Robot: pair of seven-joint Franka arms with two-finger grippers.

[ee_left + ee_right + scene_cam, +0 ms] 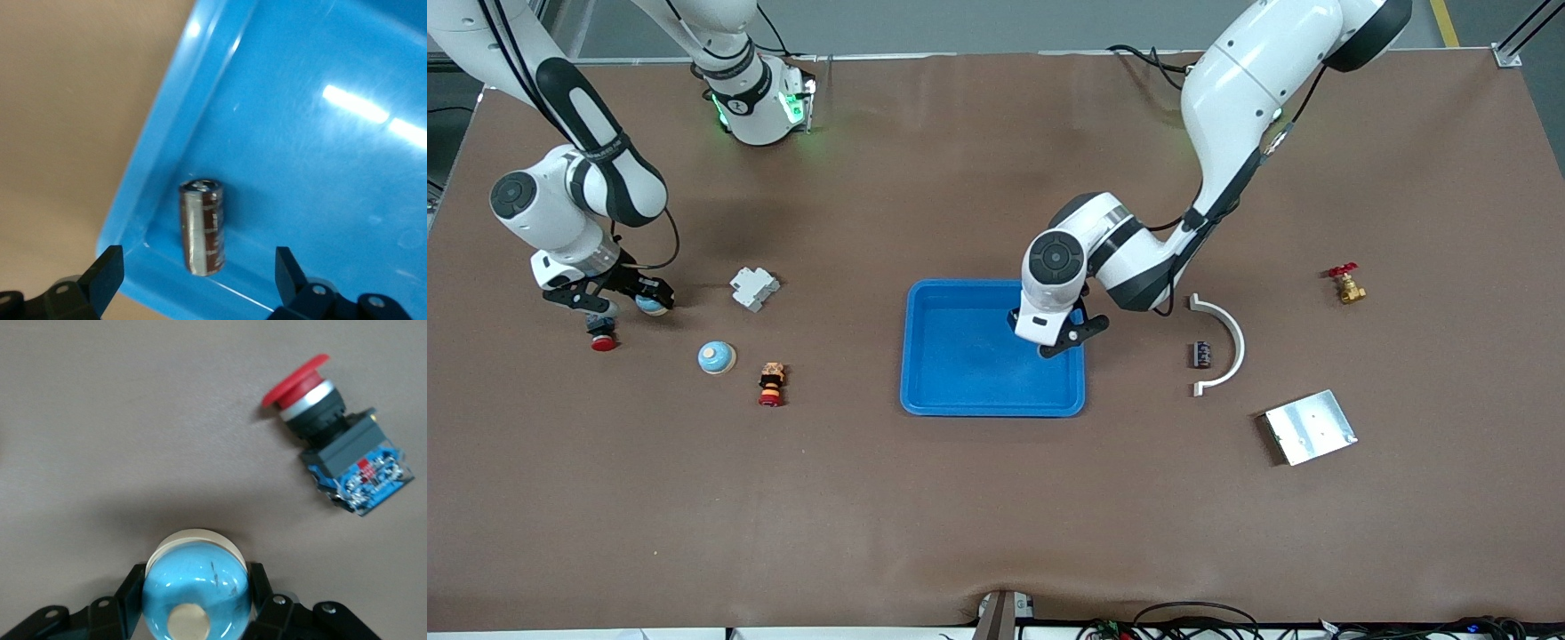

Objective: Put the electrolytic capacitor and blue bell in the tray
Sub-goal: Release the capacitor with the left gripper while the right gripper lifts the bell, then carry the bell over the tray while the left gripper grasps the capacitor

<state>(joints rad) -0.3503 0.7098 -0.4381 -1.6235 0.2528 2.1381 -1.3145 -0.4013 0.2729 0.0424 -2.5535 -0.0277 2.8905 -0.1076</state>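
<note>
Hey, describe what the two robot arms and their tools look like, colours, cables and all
Both arms are glossy white with rounded links, black bands and round dark grey joint caps. Thin black cables run along the outside of each. The left tool and the right tool are black, each with two flat angular fingers showing screw holes. The right arm's base glows green.
</note>
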